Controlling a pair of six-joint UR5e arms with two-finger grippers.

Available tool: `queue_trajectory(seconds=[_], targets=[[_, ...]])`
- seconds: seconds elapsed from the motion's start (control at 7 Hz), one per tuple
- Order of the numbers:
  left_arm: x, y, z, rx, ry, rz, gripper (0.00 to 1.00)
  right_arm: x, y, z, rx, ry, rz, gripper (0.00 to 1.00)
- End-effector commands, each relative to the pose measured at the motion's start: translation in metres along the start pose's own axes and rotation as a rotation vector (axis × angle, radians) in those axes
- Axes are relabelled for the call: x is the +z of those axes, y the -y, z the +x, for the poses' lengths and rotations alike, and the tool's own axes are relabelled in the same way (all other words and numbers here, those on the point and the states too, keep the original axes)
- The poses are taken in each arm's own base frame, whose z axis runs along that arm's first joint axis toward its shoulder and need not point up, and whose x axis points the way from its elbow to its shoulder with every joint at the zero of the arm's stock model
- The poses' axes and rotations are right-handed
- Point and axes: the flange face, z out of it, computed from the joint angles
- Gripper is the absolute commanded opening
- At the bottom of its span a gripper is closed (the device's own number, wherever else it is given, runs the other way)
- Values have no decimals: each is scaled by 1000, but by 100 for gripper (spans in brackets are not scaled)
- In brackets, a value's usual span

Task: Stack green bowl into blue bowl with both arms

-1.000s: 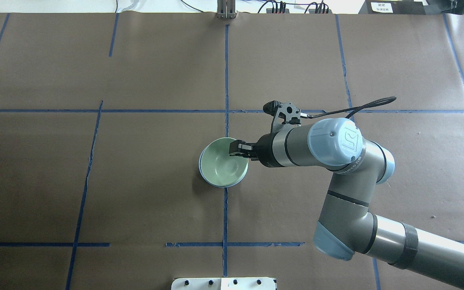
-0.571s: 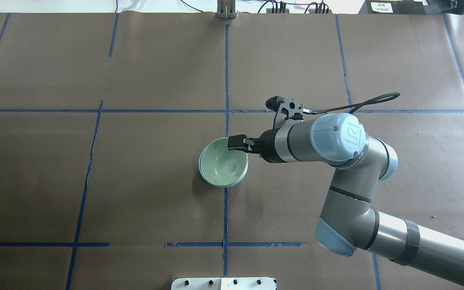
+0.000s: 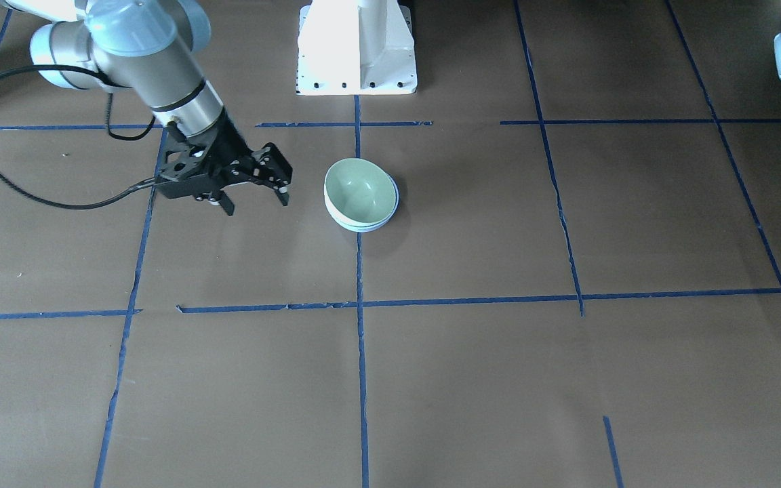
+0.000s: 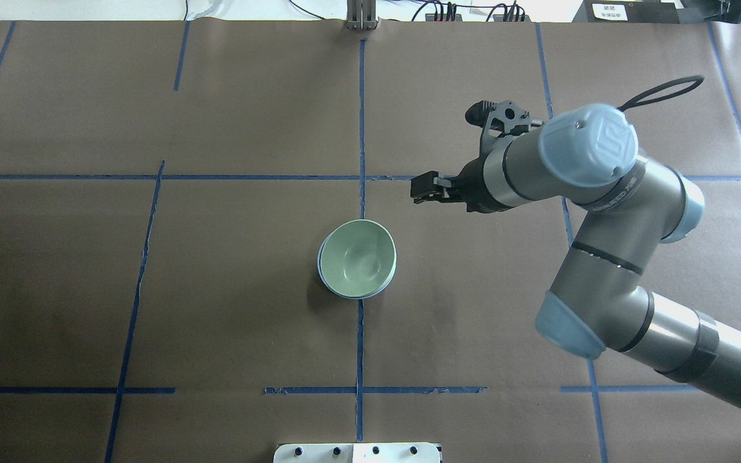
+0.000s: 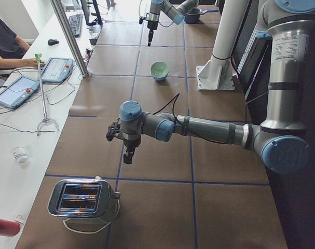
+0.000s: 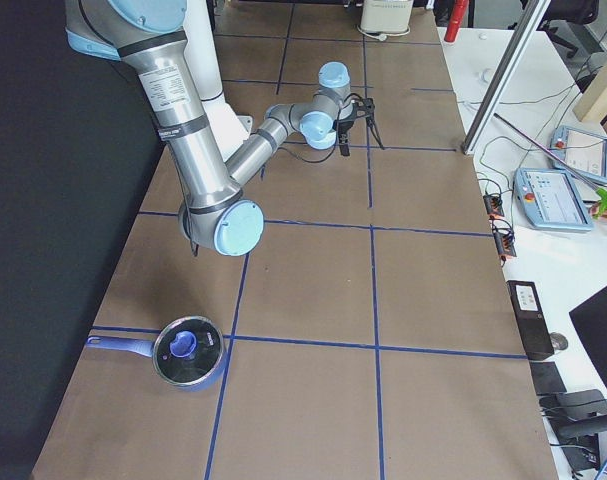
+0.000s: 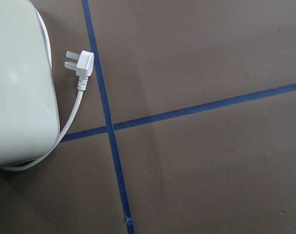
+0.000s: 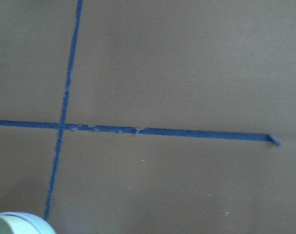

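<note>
The pale mint-green bowl (image 4: pixel 357 257) sits nested inside the pale blue bowl (image 4: pixel 320 273) on the table's centre line. Only the blue rim shows under it. The pair also shows in the front view, green bowl (image 3: pixel 358 190) in blue bowl (image 3: pixel 365 226), and at the lower left corner of the right wrist view (image 8: pixel 11 226). My right gripper (image 3: pixel 255 201) is open and empty. It hovers apart from the bowls, on their far right side in the overhead view (image 4: pixel 423 188). My left gripper (image 5: pixel 127 155) is far off by the toaster; I cannot tell if it is open.
A silver toaster (image 5: pixel 82 199) stands at the table's left end, its white plug (image 7: pixel 80 66) lying on the paper. A blue pot with a glass lid (image 6: pixel 188 352) sits at the right end. The white pedestal base (image 3: pixel 356 47) stands behind the bowls.
My right gripper was on the green bowl's rim; it has let go and moved up, away and to the right. The stacked bowls have not moved.
</note>
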Motion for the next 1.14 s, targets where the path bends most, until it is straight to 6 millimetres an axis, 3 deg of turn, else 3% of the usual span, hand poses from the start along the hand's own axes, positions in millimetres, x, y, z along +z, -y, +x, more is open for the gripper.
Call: queue_trajectory(seconds=[0.0, 0.14, 0.29, 0.43, 0.71, 0.86, 1.0], targets=[[-23, -23, -56, -32, -7, -56, 100, -53, 46, 138, -133, -75, -73, 100], [-28, -30, -72, -45, -12, -90, 100, -76, 50, 212, -201, -110, -107, 100], [-18, -36, -81, -73, -19, -116, 100, -92, 49, 259, -239, -147, -141, 100], [-10, -42, -87, -91, -36, -132, 100, -106, 37, 304, -229, -126, -176, 100], [-6, -46, -90, -100, -39, -140, 100, -127, -15, 405, -148, -88, -209, 100], [-4, -46, -91, -100, -39, -141, 100, -131, -30, 429, -104, -85, -216, 100], [-3, -47, -92, -101, -39, -142, 100, -147, -22, 434, -95, -87, -179, 100]])
